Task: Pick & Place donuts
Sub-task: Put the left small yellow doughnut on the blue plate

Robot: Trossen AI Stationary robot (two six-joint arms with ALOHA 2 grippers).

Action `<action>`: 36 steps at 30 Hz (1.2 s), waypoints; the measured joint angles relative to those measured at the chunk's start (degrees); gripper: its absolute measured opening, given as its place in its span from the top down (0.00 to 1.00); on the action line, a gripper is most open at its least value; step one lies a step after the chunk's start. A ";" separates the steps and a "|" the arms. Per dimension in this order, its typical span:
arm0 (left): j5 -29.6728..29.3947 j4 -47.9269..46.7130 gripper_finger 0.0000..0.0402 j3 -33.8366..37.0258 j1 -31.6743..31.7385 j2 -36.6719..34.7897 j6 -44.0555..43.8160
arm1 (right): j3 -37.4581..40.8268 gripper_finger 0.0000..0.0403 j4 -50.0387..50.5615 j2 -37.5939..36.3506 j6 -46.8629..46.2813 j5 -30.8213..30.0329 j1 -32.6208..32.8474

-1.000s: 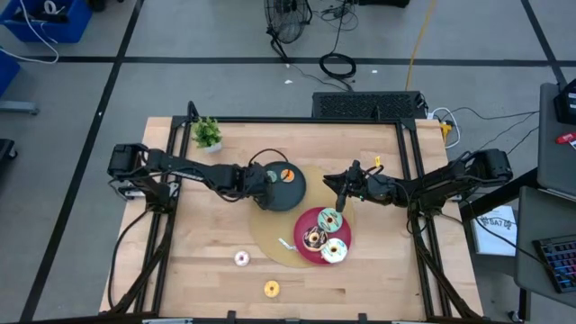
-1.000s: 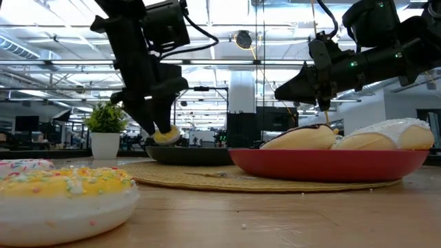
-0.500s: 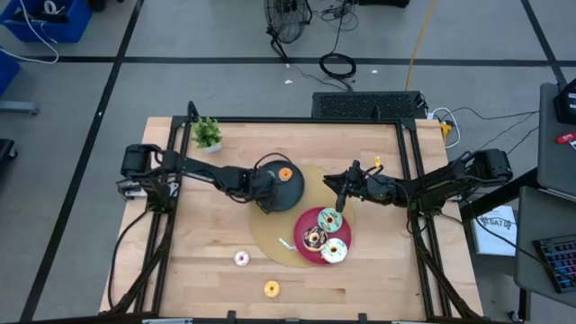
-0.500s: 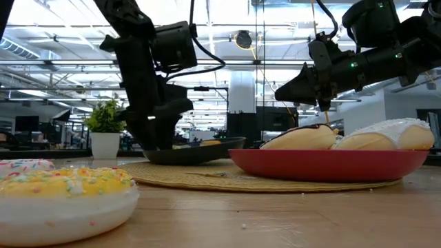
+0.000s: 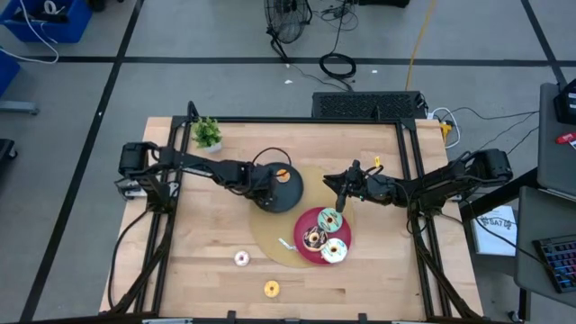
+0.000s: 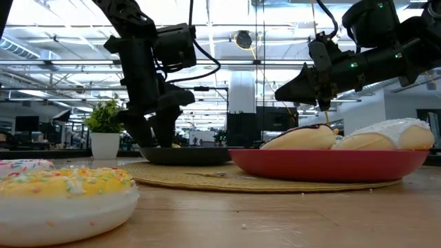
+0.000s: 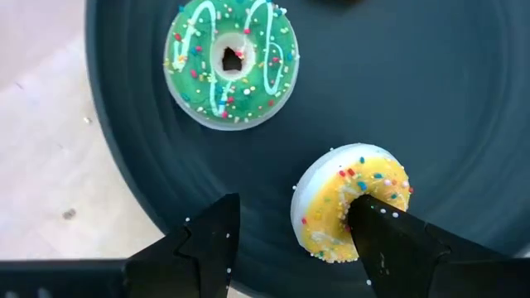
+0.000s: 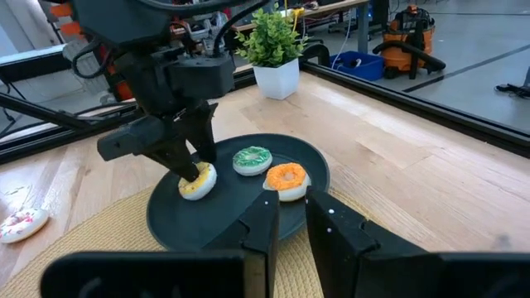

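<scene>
My left gripper (image 5: 264, 183) is open, low over the round black plate (image 5: 292, 202). A small yellow donut (image 7: 335, 207) lies tilted on the plate, under one fingertip. The other finger stands clear of it. A small green donut (image 7: 231, 62) and an orange one (image 8: 286, 176) lie on the same plate. My right gripper (image 5: 342, 193) hovers shut and empty between the black plate and the red plate (image 5: 304, 223). The red plate holds the mint (image 5: 329, 219), brown (image 5: 314, 238) and white-yellow (image 5: 334, 250) donuts. My left gripper comes from above, pointing down, with one fingertip (image 7: 364, 217) over the hole of the yellow donut (image 7: 323, 219). I cannot tell whether that fingertip touches it. The donut rests tilted on the black plate, near its rim.
Both plates sit on a round straw mat (image 5: 268, 241). A pale pink donut (image 5: 241, 259) and a yellow one (image 5: 271, 289) lie on the wood near the table's near edge. A small potted plant (image 5: 207, 133) stands at the far left corner.
My left gripper has gone down onto the black plate with the yellow donut, which was held just above the rim and now lies on the plate. The plate tipped up on one side half a second ago and lies level again.
</scene>
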State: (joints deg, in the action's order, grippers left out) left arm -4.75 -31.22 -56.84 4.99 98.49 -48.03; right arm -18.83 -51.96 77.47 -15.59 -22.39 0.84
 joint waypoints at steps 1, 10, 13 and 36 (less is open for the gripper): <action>0.82 0.02 0.43 0.00 0.25 -0.01 -0.34 | 0.00 0.86 0.00 -0.02 0.00 0.00 0.00; 5.30 -0.03 0.43 0.00 2.89 -0.04 -0.28 | 0.00 0.86 0.00 0.00 0.00 0.00 0.00; 6.60 -0.03 0.43 0.00 3.77 -0.04 -0.22 | 0.00 0.86 0.00 0.00 0.00 0.00 0.00; 10.53 2.44 0.43 -0.02 7.16 -0.08 -2.11 | 0.00 0.86 0.00 0.00 0.00 0.00 0.00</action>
State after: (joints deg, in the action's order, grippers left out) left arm 5.78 -28.78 -56.86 12.15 98.41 -50.15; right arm -18.83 -51.96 77.47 -15.59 -22.39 0.84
